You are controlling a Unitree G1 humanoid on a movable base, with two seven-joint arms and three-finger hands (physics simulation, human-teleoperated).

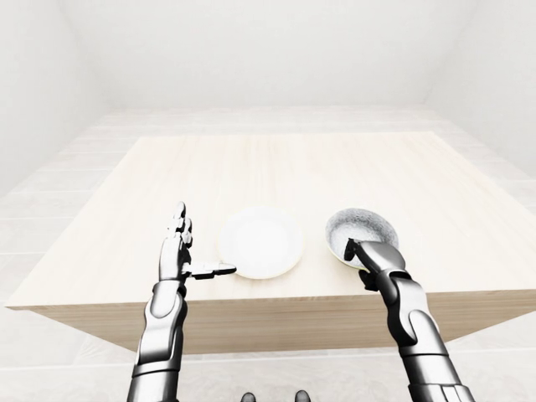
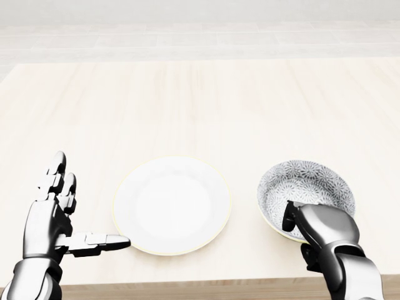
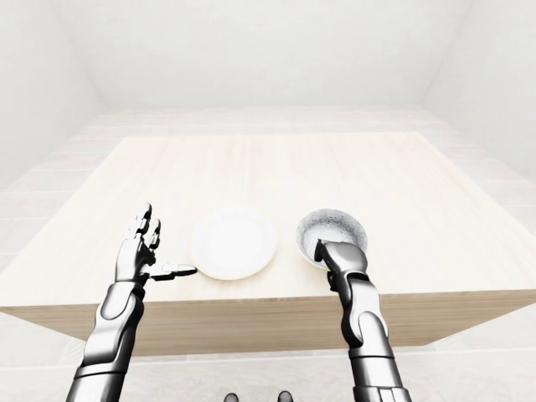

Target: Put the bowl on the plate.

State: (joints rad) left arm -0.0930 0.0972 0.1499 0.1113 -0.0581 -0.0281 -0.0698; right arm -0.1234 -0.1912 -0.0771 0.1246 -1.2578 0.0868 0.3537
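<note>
A plain white plate (image 2: 172, 205) lies on the pale wooden table (image 2: 200, 106), at the lower middle of the head view. To its right is a grey patterned bowl (image 2: 307, 187), apart from the plate. My right hand (image 2: 297, 235) is shut on the bowl's near rim, fingers hooked inside and thumb under the outside wall. The bowl looks slightly tipped. At the plate's left, my left hand (image 2: 87, 206) stands open, fingers up and thumb pointing at the plate's rim, holding nothing.
The table's near edge (image 2: 187, 289) runs just below both hands. In the left-eye view the table (image 1: 276, 167) stretches bare beyond the dishes, with light tiled floor (image 1: 50, 201) and white walls around it.
</note>
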